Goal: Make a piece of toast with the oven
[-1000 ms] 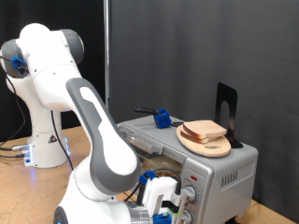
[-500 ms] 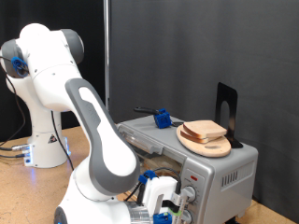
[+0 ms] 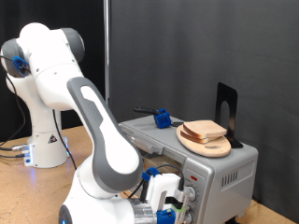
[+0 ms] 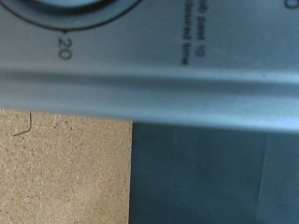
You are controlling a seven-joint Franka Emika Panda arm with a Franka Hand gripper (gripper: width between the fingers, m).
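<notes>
Hovering gripper (image 3: 180,203) at oven (image 3: 224,173) knobs, toast (image 3: 205,131) above on top.

lab | black curtain backdrop (image 3: 187,47) | white robot arm (image 3: 89,112) on wooden bench (image 3: 28,191)

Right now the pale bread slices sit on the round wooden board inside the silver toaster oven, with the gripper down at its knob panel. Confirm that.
Not quite. The pale bread slices lie on the round light wooden board on top of the silver toaster oven, not inside it; the exterior view shows this. The rest holds: the gripper is down at the oven's knob panel.
</notes>
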